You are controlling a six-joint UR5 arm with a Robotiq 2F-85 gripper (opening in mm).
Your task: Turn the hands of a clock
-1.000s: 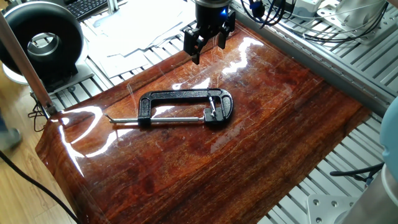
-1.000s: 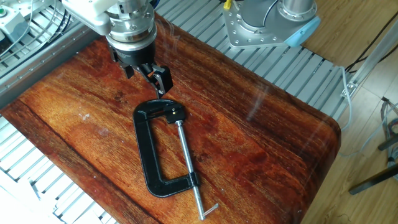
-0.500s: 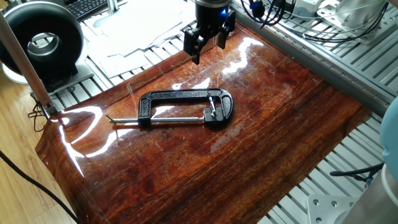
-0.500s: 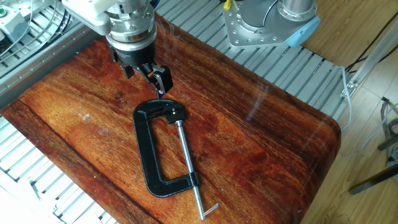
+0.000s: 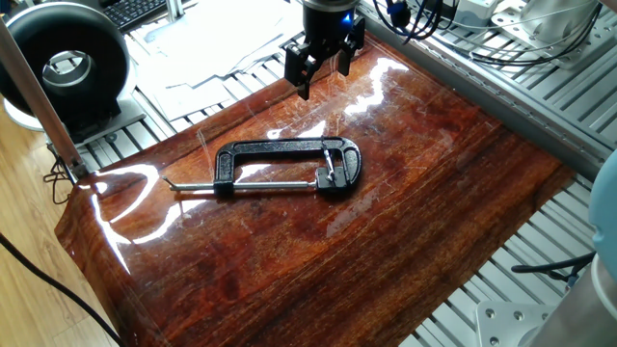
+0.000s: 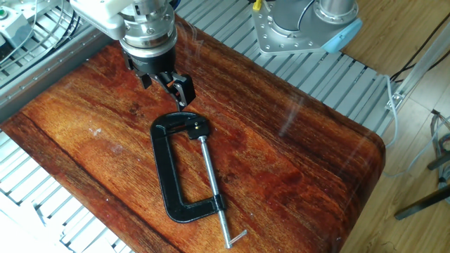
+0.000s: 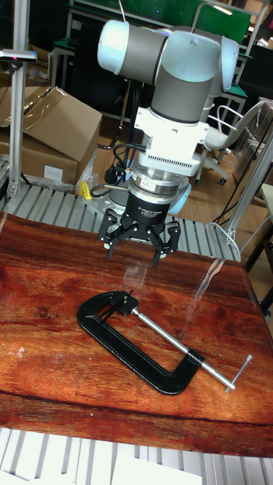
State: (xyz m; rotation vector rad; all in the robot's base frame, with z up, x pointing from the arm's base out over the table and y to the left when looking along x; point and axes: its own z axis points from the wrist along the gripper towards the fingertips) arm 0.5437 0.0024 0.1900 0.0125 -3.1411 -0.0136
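A black C-clamp (image 5: 280,146) (image 6: 163,169) (image 7: 121,345) lies flat on the glossy wooden table (image 5: 386,212). Its steel screw rod (image 5: 270,186) runs along the open side. A thin dark pin (image 7: 126,296) (image 5: 329,170) sits at the clamp's rounded jaw end. My gripper (image 5: 323,75) (image 6: 165,88) (image 7: 140,246) hangs above the table just past that jaw end, apart from the clamp. It points down and stands open, with nothing between its fingers.
A round black ring-shaped device (image 5: 66,66) stands off the table's corner, with papers (image 5: 202,43) beside it. Slotted aluminium rails (image 6: 330,77) border the wood. The arm's base (image 6: 302,24) sits at one side. Cardboard boxes (image 7: 45,129) stand behind.
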